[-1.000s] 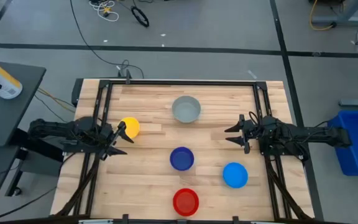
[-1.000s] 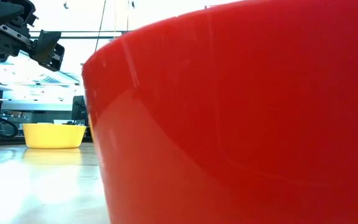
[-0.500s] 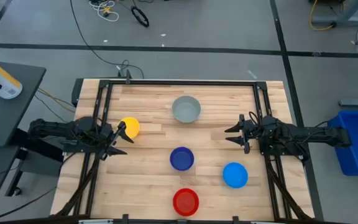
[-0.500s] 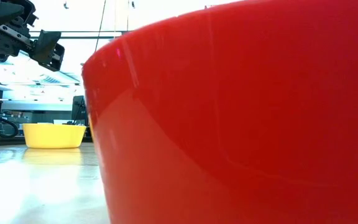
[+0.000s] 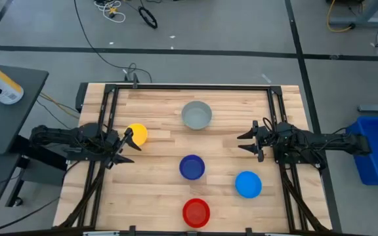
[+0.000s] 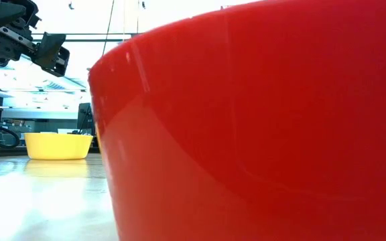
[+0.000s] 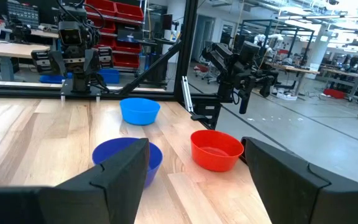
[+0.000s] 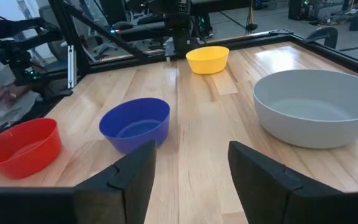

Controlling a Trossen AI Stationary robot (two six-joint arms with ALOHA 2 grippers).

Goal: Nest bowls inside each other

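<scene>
From above, five round plastic bowls sat apart on the planked wooden table: grey bowl top centre, yellow bowl left beside the open, empty left gripper, dark blue bowl centre, light blue bowl lower right, red bowl bottom. The right gripper stood open, empty. The low view was filled by the glossy red bowl's curved wall.
</scene>
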